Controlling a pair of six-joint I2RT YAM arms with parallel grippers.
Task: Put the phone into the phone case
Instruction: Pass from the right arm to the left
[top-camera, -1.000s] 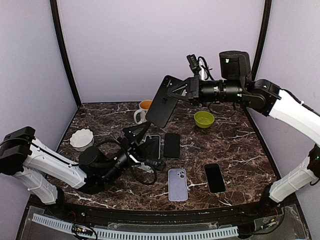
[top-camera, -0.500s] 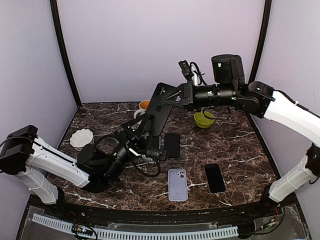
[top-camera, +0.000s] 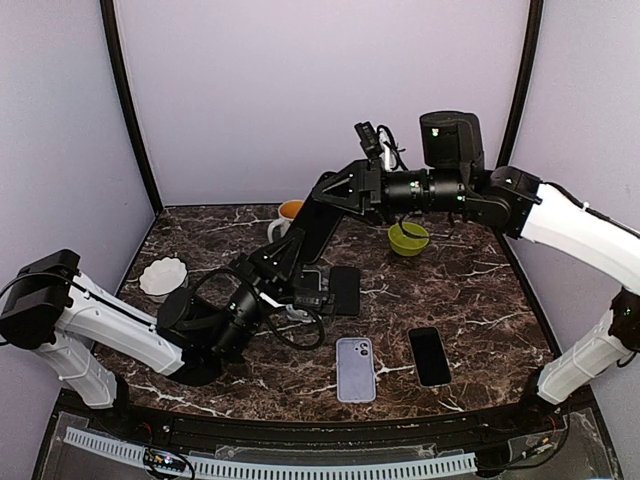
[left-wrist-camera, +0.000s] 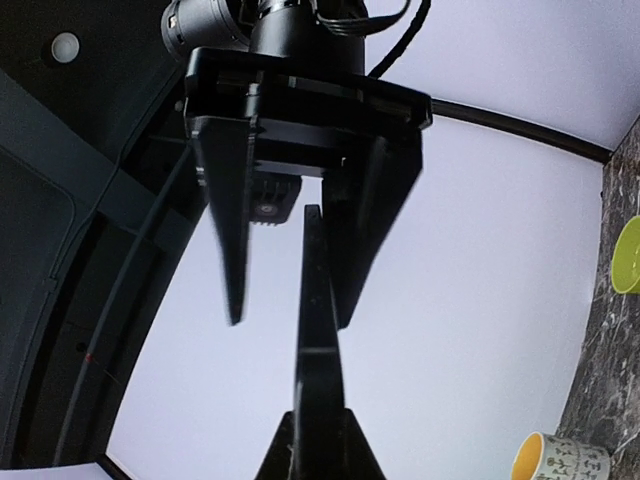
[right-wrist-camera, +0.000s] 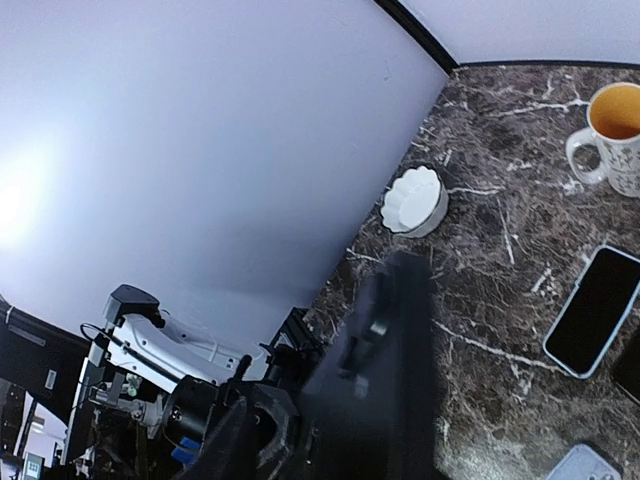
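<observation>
White fluted dish (top-camera: 164, 275) noted on the marble table (top-camera: 480, 290), well out to the left of the left gripper (top-camera: 290, 262).

Left gripper is raised off the table, pointing up and away. Its jaws are clenched on the lower end of a black slab (top-camera: 308, 228). The slab is held in the air, tilted, its upper end reaching the right gripper (top-camera: 335, 192). In the left wrist view the slab (left-wrist-camera: 318, 330) is seen edge-on and very thin, rising straight out of the left gripper. It is probably the phone case, though phone or case cannot be told for sure.

Right gripper is set around the slab's upper end. Its fingers (left-wrist-camera: 235, 230) stand one on either side, with a gap on each. The grip is released and no contact is seen. The right wrist view shows the slab blurred, up close.

A white mug (top-camera: 286, 225) with an orange inside is partly hidden behind the slab, beyond the left gripper. A dark phone (top-camera: 344, 290) lies flat just right of the left gripper. A lavender phone-shaped piece (top-camera: 354, 368) lies nearer the arm bases, with a second black phone (top-camera: 429, 355) beside it to the right. A green bowl (top-camera: 408, 238) sits on the table under the right arm's wrist.
</observation>
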